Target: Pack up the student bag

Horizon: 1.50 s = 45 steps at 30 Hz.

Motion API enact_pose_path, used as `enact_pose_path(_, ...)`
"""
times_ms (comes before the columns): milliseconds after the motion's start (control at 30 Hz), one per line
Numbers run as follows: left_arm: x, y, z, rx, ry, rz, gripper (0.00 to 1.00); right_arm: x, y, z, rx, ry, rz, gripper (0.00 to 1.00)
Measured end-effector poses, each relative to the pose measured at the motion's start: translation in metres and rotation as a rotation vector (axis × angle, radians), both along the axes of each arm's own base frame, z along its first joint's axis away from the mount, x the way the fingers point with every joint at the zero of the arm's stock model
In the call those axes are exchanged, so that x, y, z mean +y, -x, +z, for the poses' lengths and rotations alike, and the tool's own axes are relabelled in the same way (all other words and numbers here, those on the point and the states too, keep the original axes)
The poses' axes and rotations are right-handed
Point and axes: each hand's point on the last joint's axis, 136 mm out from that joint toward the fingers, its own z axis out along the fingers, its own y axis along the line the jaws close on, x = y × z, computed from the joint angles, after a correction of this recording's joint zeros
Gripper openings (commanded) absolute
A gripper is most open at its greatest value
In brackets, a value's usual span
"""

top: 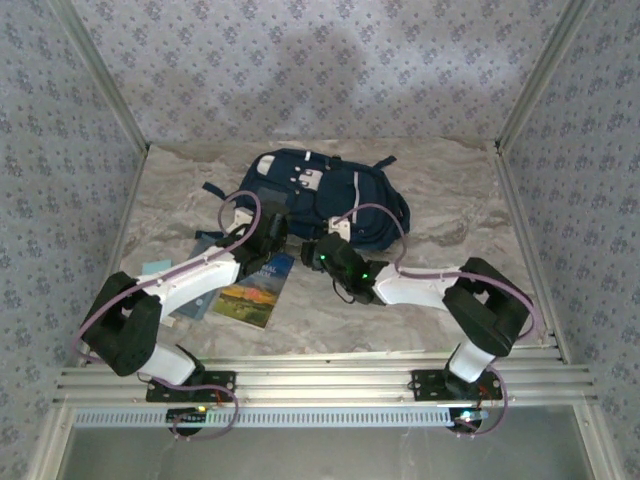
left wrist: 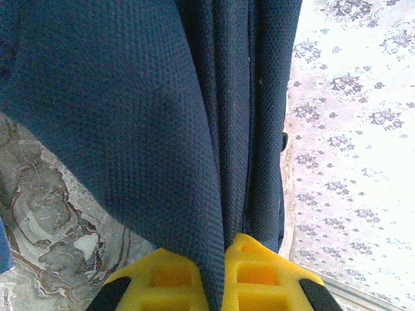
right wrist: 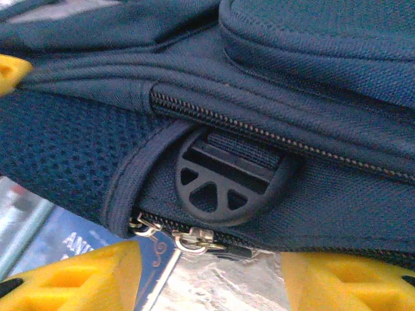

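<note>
The navy-blue student bag (top: 320,195) lies flat in the middle of the table, white-tabbed pocket up. My left gripper (top: 272,232) is at its near left edge, yellow fingers (left wrist: 262,275) shut on a fold of the bag's mesh fabric (left wrist: 162,129), which hangs up and away from them. My right gripper (top: 318,252) sits at the bag's near edge, open, its yellow fingertips (right wrist: 71,278) apart on either side of two metal zipper pulls (right wrist: 194,236). These lie under a round black plastic buckle (right wrist: 227,184). Nothing is between the right fingers.
A book with a landscape cover (top: 255,292) lies on the marble tabletop (top: 450,190) below the left gripper, with a light blue item (top: 158,268) further left. A blue book cover (right wrist: 84,236) shows beneath the bag. Patterned walls close in the table.
</note>
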Motion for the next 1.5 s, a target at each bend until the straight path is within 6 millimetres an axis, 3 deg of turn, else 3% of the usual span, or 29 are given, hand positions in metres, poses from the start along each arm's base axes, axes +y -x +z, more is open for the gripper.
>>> enact_pose_path(133,-0.001,0.001,0.000,0.002,0.005,-0.001,0.00,-0.006,-0.005,-0.013,0.007,0.112,-0.076,0.57)
enact_pose_path(200,-0.002,0.001,0.000,0.002,0.008,-0.001,0.00,-0.009,-0.010,-0.015,0.002,0.157,-0.109,0.50)
enact_pose_path(300,-0.003,0.001,0.001,-0.001,0.011,0.000,0.00,-0.013,-0.016,-0.016,-0.004,0.227,-0.156,0.34)
enact_pose_path(433,-0.002,0.002,0.005,-0.010,0.015,0.002,0.00,-0.023,-0.020,-0.017,-0.012,0.305,-0.189,0.00)
enact_pose_path(667,0.000,-0.002,0.008,-0.014,0.004,0.001,0.00,-0.038,-0.013,-0.013,0.007,0.336,-0.106,0.00)
enact_pose_path(800,-0.002,-0.013,0.003,0.002,0.001,-0.001,0.00,-0.051,-0.011,-0.011,0.058,0.263,-0.036,0.00)
enact_pose_path(1067,-0.012,-0.014,-0.011,0.035,-0.011,-0.048,0.00,-0.078,-0.003,-0.014,0.168,0.113,0.084,0.00)
enact_pose_path(1367,-0.002,-0.031,-0.007,0.026,-0.053,-0.092,0.00,-0.104,-0.006,-0.016,0.239,0.054,0.203,0.00)
enact_pose_path(1500,0.008,-0.044,-0.017,0.049,-0.083,-0.128,0.00,-0.125,-0.005,-0.023,0.298,0.045,0.230,0.00)
